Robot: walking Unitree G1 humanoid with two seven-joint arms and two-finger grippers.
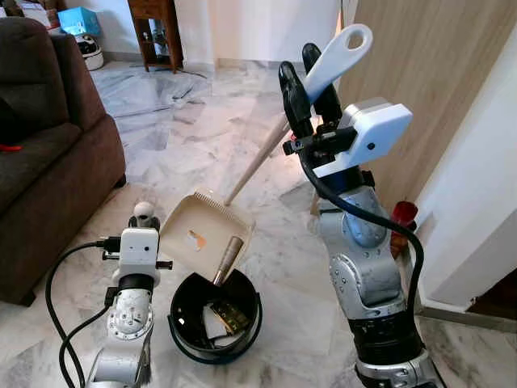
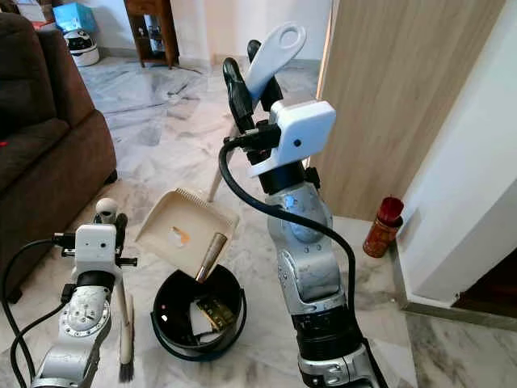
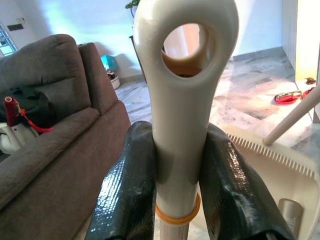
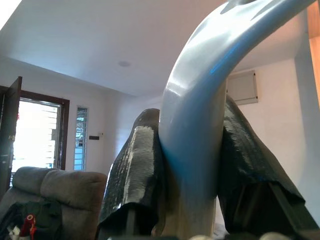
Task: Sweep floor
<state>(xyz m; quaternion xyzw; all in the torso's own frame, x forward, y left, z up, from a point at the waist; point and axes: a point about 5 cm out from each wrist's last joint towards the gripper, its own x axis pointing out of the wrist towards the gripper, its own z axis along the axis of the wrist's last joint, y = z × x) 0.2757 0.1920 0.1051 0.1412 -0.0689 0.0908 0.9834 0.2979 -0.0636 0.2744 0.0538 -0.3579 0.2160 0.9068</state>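
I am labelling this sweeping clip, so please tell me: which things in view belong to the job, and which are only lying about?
Job: dustpan in right gripper, brush in left gripper, black bin, brown tube at the dustpan's lip.
Lying about: sofa, red can by the wall, wooden stand, blue box.

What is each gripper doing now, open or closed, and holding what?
Left gripper: closed on the brush handle.
Right gripper: closed on the dustpan handle, dustpan tilted over the bin.

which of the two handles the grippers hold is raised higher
The dustpan handle in the right gripper, lifted well above the bin; the left gripper holds the brush handle somewhat lower.
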